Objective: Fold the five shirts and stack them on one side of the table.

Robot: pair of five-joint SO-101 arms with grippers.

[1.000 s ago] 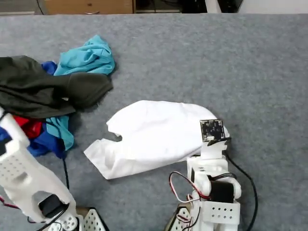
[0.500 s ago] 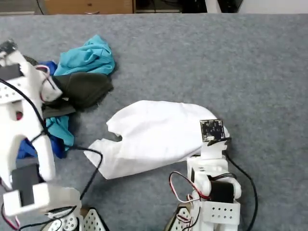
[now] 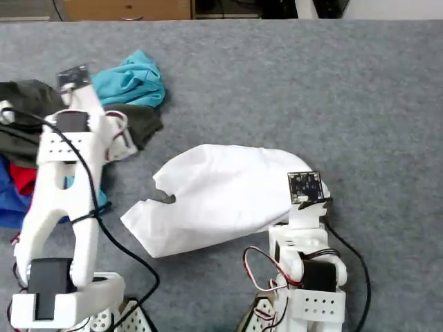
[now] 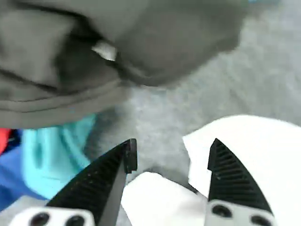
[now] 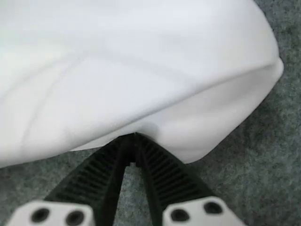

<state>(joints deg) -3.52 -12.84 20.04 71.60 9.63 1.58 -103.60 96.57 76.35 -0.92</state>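
A white shirt (image 3: 221, 197) lies crumpled in the middle of the grey table (image 3: 332, 90). At the left is a pile: a teal shirt (image 3: 131, 79), a dark grey shirt (image 3: 21, 121), a red one (image 3: 21, 178) and a blue one (image 3: 10, 207). My left arm (image 3: 69, 159) stretches over this pile. Its gripper (image 4: 174, 153) is open above bare table, between the dark grey shirt (image 4: 117, 52) and the white shirt (image 4: 249, 141). My right gripper (image 5: 132, 140) is shut, its tips at the white shirt's (image 5: 131, 61) near edge.
The right arm's base (image 3: 308, 277) stands at the front edge, right of centre. The far and right parts of the table are bare carpet. A wooden cabinet (image 3: 128, 8) stands beyond the table's back edge.
My left arm has swung in from the left over the shirt pile, towards the white shirt. The right arm and the white shirt have not moved.
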